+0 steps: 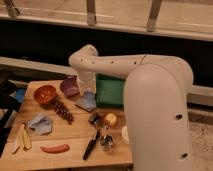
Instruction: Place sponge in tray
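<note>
Since the pale blue sponge (89, 102) is right at the lower end of the gripper (87, 92), close to the back edge of the wooden bench (75, 134) and just beside the left side of the green tray (111, 91), the step in hand looks like the short carry to the right into that tray. Whether the gripper is clamped on the sponge or merely poised over it cannot be told; its lower end is hidden against the sponge.

To do it well, I would first be sure of the hold, then go only high enough to clear the tray's near wall. A move straight toward the bench's right edge should follow, with release over the tray's middle, not over its rim. A sponge is soft and light, so a firm squeeze will not harm it. It may spring or cling on release, though, so a low drop is safer. The purple bowl (70, 86) stands just to the left of the gripper, and a sideways swing that way should be avoided.

As for pose, the white arm (150, 85) reaches in from the bench's right edge and runs leftward along the back edge. It bends sharply at a rounded joint and drops nearly straight down, with the wrist pointing at the bench top.
</note>
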Controlling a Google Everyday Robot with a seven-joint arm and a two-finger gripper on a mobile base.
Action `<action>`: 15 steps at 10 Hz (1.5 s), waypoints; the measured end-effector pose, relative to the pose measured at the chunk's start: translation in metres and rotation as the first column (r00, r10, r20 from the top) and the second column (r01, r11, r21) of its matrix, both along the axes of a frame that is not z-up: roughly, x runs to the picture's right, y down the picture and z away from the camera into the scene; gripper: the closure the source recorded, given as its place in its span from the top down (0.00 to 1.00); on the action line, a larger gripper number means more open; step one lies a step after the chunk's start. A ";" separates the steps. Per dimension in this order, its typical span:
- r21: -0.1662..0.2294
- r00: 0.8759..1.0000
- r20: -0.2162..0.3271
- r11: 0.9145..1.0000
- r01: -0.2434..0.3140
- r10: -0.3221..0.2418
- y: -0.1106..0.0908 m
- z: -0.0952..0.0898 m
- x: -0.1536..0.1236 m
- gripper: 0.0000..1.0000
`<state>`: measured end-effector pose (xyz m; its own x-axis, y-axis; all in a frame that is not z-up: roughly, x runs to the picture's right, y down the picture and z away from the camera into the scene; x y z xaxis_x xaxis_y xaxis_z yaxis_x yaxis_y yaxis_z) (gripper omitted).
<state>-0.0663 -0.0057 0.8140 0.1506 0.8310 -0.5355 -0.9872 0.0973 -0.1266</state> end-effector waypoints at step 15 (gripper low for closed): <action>0.034 0.956 -0.061 0.958 -0.286 0.287 -0.044 0.066 0.100 0.00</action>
<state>0.0336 -0.0501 0.8803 -0.1297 0.8474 -0.5149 -0.9801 -0.1883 -0.0630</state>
